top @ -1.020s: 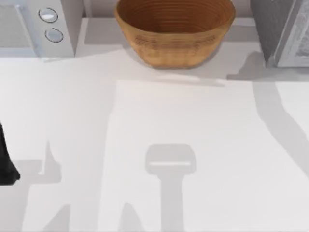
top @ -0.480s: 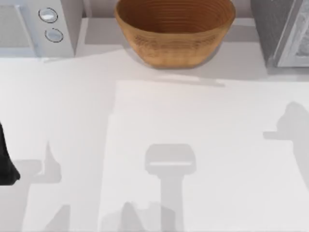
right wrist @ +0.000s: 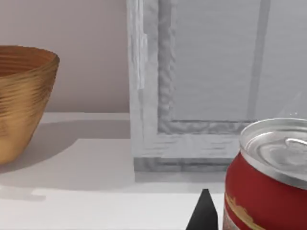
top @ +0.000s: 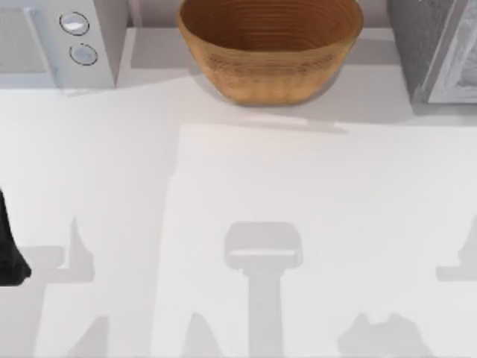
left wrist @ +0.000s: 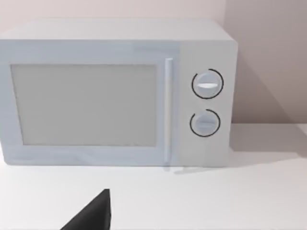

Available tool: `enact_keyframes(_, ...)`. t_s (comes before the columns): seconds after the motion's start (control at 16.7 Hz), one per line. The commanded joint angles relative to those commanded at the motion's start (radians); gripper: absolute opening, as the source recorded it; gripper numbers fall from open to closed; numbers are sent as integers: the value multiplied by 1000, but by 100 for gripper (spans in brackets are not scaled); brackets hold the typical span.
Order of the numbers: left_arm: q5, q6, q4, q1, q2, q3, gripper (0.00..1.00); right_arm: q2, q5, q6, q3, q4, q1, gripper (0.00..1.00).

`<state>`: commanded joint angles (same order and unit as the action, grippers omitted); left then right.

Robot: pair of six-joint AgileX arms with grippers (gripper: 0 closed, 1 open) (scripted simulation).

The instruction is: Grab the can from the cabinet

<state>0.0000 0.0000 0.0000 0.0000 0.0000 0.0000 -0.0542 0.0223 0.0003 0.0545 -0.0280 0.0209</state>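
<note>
The red can [right wrist: 261, 191], with its pale silvery lid, stands upright and very close in the right wrist view. It is out in front of the grey cabinet [right wrist: 201, 81]. My right gripper [right wrist: 235, 218] is shut on the can, and one dark fingertip [right wrist: 204, 214] shows against the can's side. My left arm [top: 7, 250] is parked at the table's left edge. One fingertip [left wrist: 93, 214] of its gripper points at the microwave [left wrist: 115, 93].
A big brown woven bowl [top: 270, 46] sits at the back middle of the white table [top: 298, 194]. The microwave [top: 59, 37] is at the back left and the cabinet [top: 436, 48] at the back right. Arm shadows lie along the front.
In the top view my right arm's shadow has slid from beside the cabinet down to the front right corner of the table. The left arm has not moved.
</note>
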Motion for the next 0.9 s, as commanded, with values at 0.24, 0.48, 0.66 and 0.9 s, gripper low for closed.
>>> enact_keyframes(0.24,0,0,0,0,0,0,100,54,-22,0,-55,28,-21,0)
enact_keyframes(0.48,0,0,0,0,0,0,100,49,-21,1,-56,26,-18,0)
enact_keyframes(0.66,0,0,0,0,0,0,100,-13,-53,2,-18,86,-21,0)
enact_keyframes(0.9,0,0,0,0,0,0,100,-242,-154,5,89,284,-36,0)
